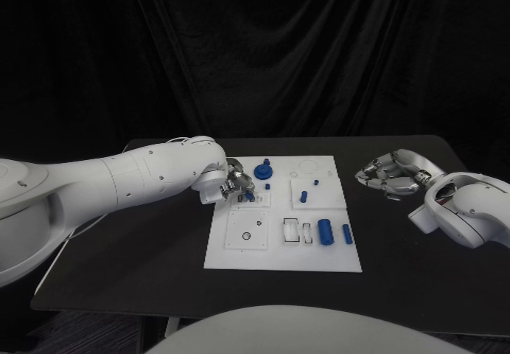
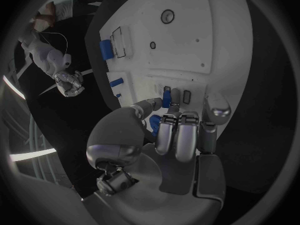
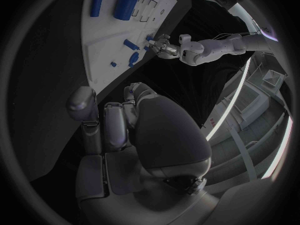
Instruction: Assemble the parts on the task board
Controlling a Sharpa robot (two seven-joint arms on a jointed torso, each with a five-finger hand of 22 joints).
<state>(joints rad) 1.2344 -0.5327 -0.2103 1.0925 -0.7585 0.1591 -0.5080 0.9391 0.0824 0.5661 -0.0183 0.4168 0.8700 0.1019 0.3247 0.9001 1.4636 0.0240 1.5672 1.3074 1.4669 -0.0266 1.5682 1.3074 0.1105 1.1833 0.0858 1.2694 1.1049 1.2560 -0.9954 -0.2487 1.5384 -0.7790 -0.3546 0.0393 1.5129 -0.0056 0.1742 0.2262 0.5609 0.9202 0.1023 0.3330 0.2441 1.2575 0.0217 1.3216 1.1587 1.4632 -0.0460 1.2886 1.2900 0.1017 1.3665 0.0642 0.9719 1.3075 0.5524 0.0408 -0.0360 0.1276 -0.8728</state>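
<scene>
Several parts point(image 1: 325, 231) lay loose near the board's point(image 1: 281, 257) right edge, so most assembly remained, while the left hand point(image 1: 236, 182) pinched a peg point(image 1: 250, 195) near its far-left corner and the right hand point(image 1: 388, 175) hung curled, empty, off its right edge.

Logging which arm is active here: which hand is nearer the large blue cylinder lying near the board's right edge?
Roughly even, perhaps right. The left hand is over the task board, across it and farther back than the large blue cylinder; the right hand hovers off the board's right edge, also farther back.
</scene>
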